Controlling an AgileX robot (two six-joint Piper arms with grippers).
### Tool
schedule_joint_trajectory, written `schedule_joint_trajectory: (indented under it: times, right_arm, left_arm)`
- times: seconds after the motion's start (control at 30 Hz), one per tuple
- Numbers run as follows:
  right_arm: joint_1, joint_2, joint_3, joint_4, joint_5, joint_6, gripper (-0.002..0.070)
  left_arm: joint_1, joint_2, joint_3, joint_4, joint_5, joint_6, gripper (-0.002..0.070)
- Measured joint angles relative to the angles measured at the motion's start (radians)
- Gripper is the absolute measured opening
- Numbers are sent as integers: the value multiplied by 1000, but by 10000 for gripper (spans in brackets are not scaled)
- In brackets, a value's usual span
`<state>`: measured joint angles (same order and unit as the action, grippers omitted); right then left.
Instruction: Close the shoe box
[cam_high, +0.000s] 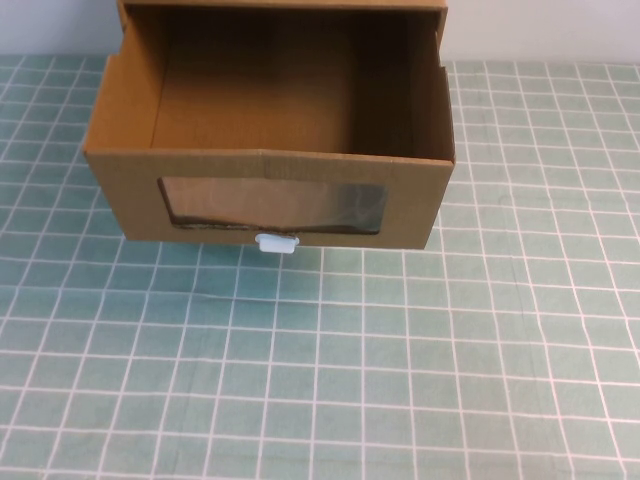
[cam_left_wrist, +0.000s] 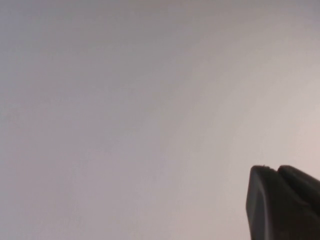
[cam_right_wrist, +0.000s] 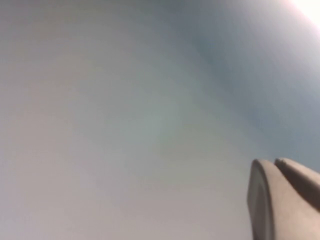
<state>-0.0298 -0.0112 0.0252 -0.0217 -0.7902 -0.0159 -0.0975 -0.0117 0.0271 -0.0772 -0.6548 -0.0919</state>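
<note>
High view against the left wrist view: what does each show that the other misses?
Only the high view shows the brown cardboard drawer-style shoe box, pulled open, its small white pull tab and the green gridded mat. Only the left wrist view shows the left end effector, a dark tip against a blank pale background. The two views share nothing. The right end effector appears only in its own wrist view.

A pale green table mat (cam_high: 330, 380) with a white grid covers the table, running back to a plain light grey wall (cam_high: 540, 30).
</note>
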Motion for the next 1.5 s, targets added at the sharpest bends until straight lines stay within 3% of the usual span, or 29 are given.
schedule_joint_trajectory:
  times: [0.13, 0.4, 0.57, 0.83, 1.13, 1.3, 1.5]
  right_arm:
    - [0, -2, -95, 93, 4, 0, -14]
    - [0, 101, -512, 251, 226, 34, -14]
    - [0, 279, -820, 265, 574, 45, -14]
    - [0, 639, -1200, 267, 1262, 45, -14]
    - [5, 832, -1235, 283, 1367, 28, -14]
    - [95, 890, -1237, 306, 1428, 16, -14]
    - [218, 979, -1237, 394, 1501, -302, -14]
  left_arm:
    - [0, -1, -73, -2, -35, -51, -5]
    - [0, 47, -414, 8, 161, -54, -5]
    - [0, 211, -652, 49, 365, -55, -5]
    - [0, 562, -988, 55, 915, -51, -5]
    - [0, 779, -1011, 59, 955, -47, -5]
    - [0, 825, -1011, 59, 947, -45, -5]
    - [-14, 904, -1058, 55, 987, 11, -5]
